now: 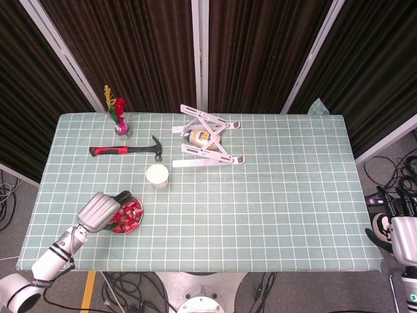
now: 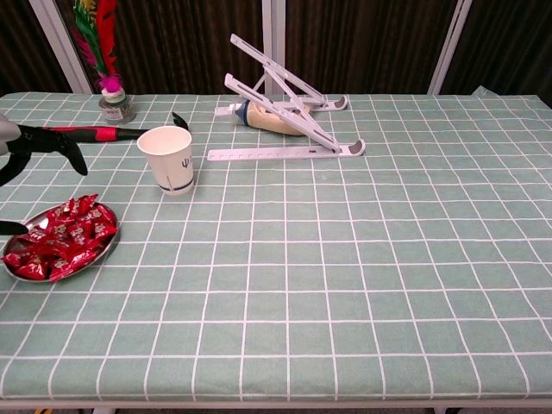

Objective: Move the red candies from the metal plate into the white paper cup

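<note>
Presumably the red candies (image 1: 128, 213) will handle as light, small pieces in crinkly, glossy wrappers, so some slip between hard fingertips is to be expected; a pinch across the body of a single piece, or on a twisted wrapper end at the top of the heap, is judged the safest hold. They are heaped on the metal plate (image 2: 102, 249), which lies near the table's front-left corner. The plate looks thin and shallow and may skate on the cloth if pushed sideways. The white paper cup (image 1: 158, 175) stands upright just behind the plate, toward the table's middle; it is light and soft-walled and could be tipped by a knock on the rim.

The left hand (image 1: 101, 210) is held over the left part of the plate. In the chest view its dark fingers (image 2: 67, 149) are seen spread above the candies, with nothing held. The right hand (image 1: 400, 233) hangs off the table's right edge, beyond the front-right corner; whether its fingers are spread or curled cannot be told.

A small blue mark is printed on the cup's side, but it cannot be read. No writing on the wrappers can be made out.
</note>
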Controlling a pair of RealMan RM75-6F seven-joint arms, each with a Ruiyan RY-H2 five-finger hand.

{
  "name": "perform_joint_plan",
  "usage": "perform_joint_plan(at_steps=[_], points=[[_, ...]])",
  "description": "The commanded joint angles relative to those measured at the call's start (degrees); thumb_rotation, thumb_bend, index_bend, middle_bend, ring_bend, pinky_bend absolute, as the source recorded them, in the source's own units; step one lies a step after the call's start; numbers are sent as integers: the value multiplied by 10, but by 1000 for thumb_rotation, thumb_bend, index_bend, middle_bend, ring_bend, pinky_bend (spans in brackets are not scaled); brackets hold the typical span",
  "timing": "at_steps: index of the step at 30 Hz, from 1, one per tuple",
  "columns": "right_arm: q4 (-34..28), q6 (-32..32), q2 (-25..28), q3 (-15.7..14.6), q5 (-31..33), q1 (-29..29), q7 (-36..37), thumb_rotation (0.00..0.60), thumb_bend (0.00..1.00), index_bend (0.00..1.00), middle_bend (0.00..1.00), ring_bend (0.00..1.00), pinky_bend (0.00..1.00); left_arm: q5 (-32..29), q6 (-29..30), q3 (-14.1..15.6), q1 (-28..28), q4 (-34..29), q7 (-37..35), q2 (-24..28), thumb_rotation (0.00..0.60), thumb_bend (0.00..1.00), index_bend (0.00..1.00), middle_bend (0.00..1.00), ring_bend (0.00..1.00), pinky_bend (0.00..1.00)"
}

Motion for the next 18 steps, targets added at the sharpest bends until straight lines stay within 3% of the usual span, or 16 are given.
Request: perform_joint_plan(at_steps=[1, 18], points=[[1, -2, 0, 0, 1, 1, 1, 600, 101, 84, 231, 74, 176, -16, -20, 6, -7, -1, 13, -6, 600, 169, 353, 366, 775, 1000], [7, -17, -3, 0, 9, 7, 6, 600, 101, 84, 232, 74, 190, -115, -90, 10, -23, -4, 91, -51, 600, 213, 352, 407, 835, 1000]])
